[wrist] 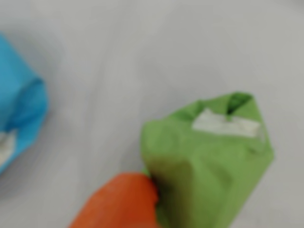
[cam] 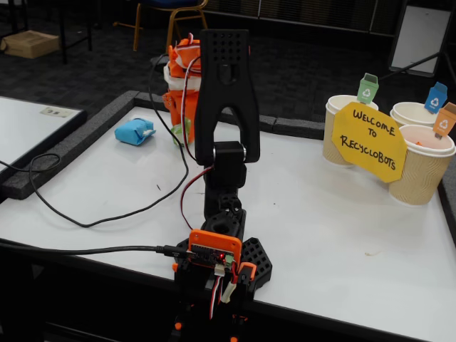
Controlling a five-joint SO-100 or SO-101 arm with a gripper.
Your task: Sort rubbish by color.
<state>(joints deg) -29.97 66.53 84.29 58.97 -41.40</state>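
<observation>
1. While my wrist camera stays blurred, it shows the green wad [wrist: 209, 166] filling the 4 o'clock part of the picture, with a white strip near its top.
2. One orange finger [wrist: 118, 202] of my pincer [wrist: 154, 190] rises from 6 o'clock and touches the green wad's lower left side; the other finger is hidden, so I cannot tell whether the pincer is clamped or apart.
3. At 9 o'clock in the wrist view lies the blue wad [wrist: 21, 104], well apart from the green one, on the white worktop [wrist: 142, 61].
4. From the fixed view, my orange arm [cam: 224, 107] reaches in from the far edge of the worktop [cam: 320, 214], and the blue wad [cam: 135, 132] sits at about 10 o'clock, just beside my orange wrist.
5. At 2 o'clock stand three paper cups [cam: 420, 171] with coloured tags, behind a yellow sign [cam: 369, 140].
6. A black cable [cam: 92, 221] loops across the worktop at 8 o'clock.
</observation>
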